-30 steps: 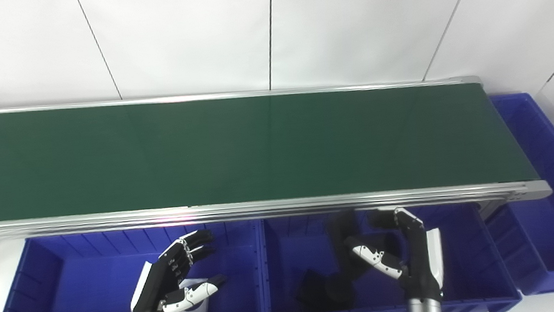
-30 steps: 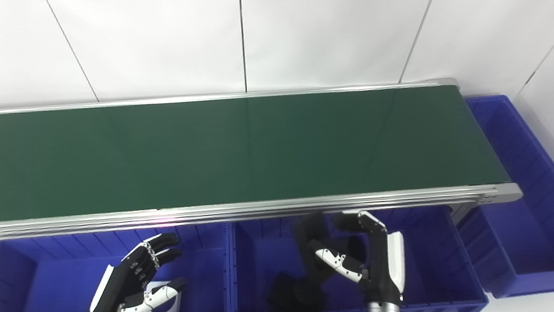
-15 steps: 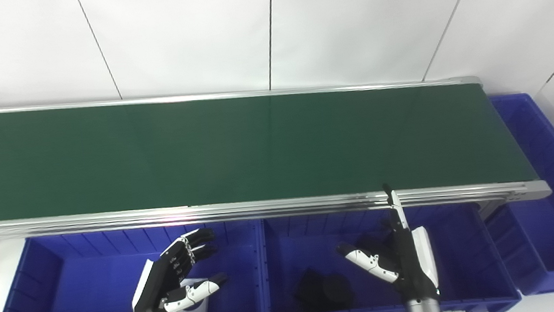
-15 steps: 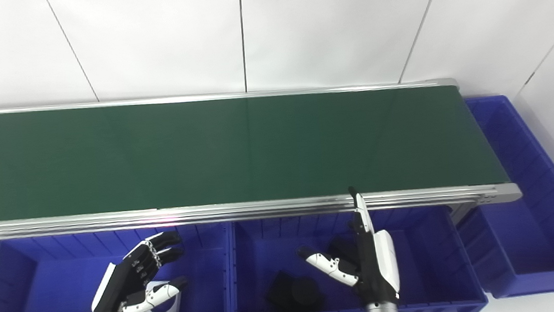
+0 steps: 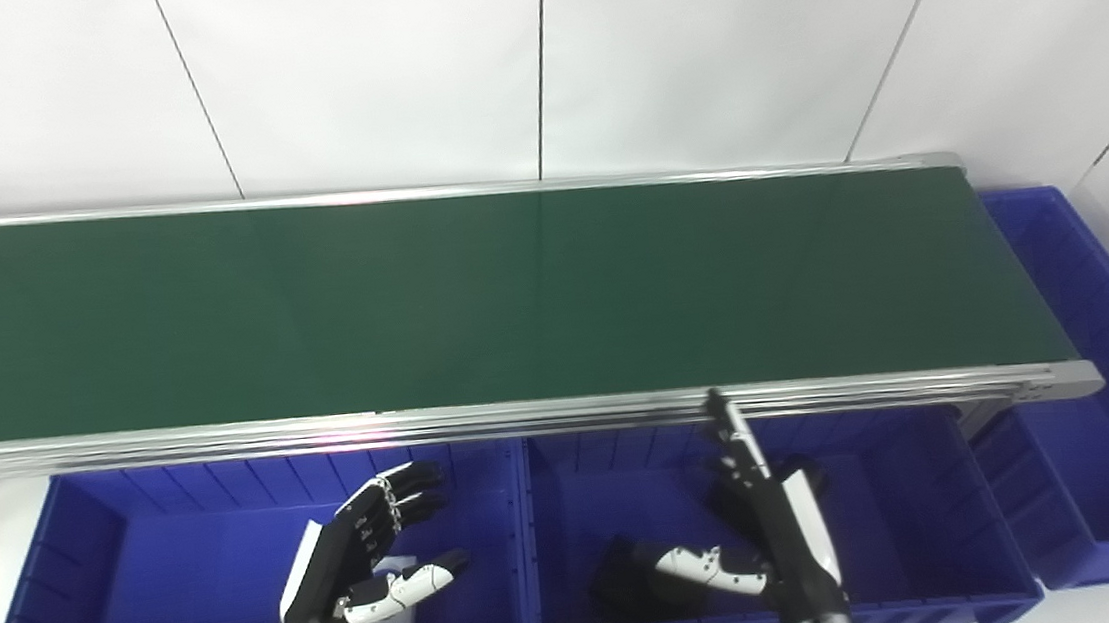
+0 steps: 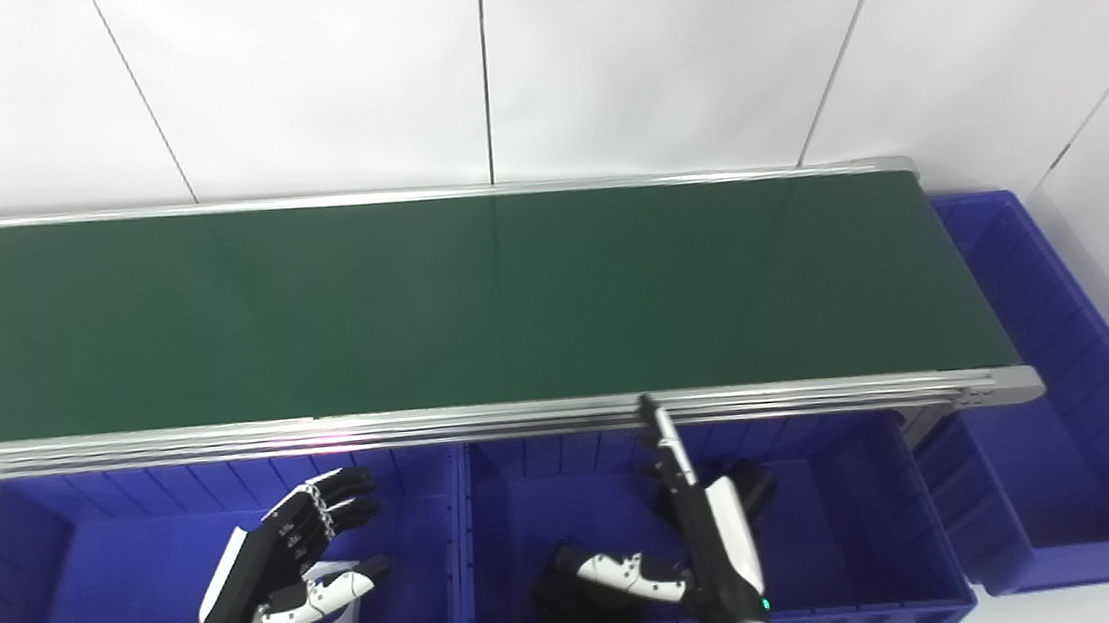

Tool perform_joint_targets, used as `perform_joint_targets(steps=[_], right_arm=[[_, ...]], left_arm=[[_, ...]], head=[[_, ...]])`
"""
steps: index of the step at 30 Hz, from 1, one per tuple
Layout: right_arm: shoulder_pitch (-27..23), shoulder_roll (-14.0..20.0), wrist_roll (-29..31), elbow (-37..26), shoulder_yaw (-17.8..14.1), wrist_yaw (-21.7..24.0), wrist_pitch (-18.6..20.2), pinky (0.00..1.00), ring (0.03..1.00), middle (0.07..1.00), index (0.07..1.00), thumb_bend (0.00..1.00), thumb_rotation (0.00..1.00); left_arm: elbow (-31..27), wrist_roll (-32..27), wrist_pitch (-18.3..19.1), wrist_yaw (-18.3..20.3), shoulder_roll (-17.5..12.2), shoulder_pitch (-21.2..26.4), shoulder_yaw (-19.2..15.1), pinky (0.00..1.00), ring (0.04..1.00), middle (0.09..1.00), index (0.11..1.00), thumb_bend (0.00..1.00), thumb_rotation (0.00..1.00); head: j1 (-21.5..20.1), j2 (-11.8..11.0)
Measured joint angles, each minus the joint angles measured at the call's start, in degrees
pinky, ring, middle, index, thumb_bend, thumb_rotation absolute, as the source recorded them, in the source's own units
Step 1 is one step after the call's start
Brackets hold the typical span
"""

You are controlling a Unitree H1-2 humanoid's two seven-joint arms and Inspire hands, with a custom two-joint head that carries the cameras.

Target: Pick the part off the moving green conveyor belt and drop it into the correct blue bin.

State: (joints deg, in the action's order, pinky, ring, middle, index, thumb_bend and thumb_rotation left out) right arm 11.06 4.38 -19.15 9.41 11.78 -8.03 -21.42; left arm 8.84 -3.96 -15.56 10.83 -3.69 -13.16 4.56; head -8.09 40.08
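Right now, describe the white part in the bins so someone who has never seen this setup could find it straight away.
Start at the long dark green conveyor belt and look just below its near silver rail, where blue plastic bins sit in a row. In the left blue bin, the small white square part lies on the floor, partly hidden by the left hand. The parts in the middle blue bin are black.

A: We log the site as a test lab set up like a sorting line. A long green conveyor belt (image 5: 473, 299) with aluminium side rails (image 5: 524, 417) spans the view.

B: Agreed. We note plain white wall panels (image 5: 372, 66) behind it, with thin dark seams and nothing mounted on them.

A: Blue plastic bins (image 5: 137, 589) sit in a row below the near rail, with one more (image 5: 1105, 404) at the belt's right end.

B: We see no household or office fittings; only handling equipment.
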Motion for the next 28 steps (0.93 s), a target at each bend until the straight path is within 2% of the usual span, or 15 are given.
perform_joint_targets(steps=[6,10,18,28], right_arm=[[0.0,0.0,1.9,3.1,1.1,1.7,-1.2,0.7,0.804,0.869,0.876,0.69,0.1],[-0.2,0.1,2.6,4.2,1.3,2.7,-1.7,0.69,0.799,0.858,0.864,0.7,0.09],[-0.6,0.0,3.9,7.2,1.6,3.0,-1.8,0.71,0.801,0.855,0.852,0.69,0.07],[-1.0,0.1,4.2,8.6,1.8,2.6,-2.1,0.73,0.819,0.859,0.855,0.69,0.06]], left_arm=[[1.1,0.0,-1.4,0.0,0.3,0.2,-0.1,0.79,0.728,0.775,0.747,0.59,0.0],[2.9,-0.5,-2.7,0.1,0.5,0.7,0.0,0.75,0.739,0.783,0.749,0.58,0.0],[4.5,-1.3,-5.9,0.1,0.6,0.9,-0.2,0.86,0.823,0.814,0.756,0.6,0.0],[6.3,-1.4,-8.5,-0.1,1.7,1.1,-0.8,0.92,0.869,0.842,0.769,0.61,0.0]], head=[[0.8,-1.5],[1.5,-2.5],[1.8,-4.7],[2.1,-5.4]])
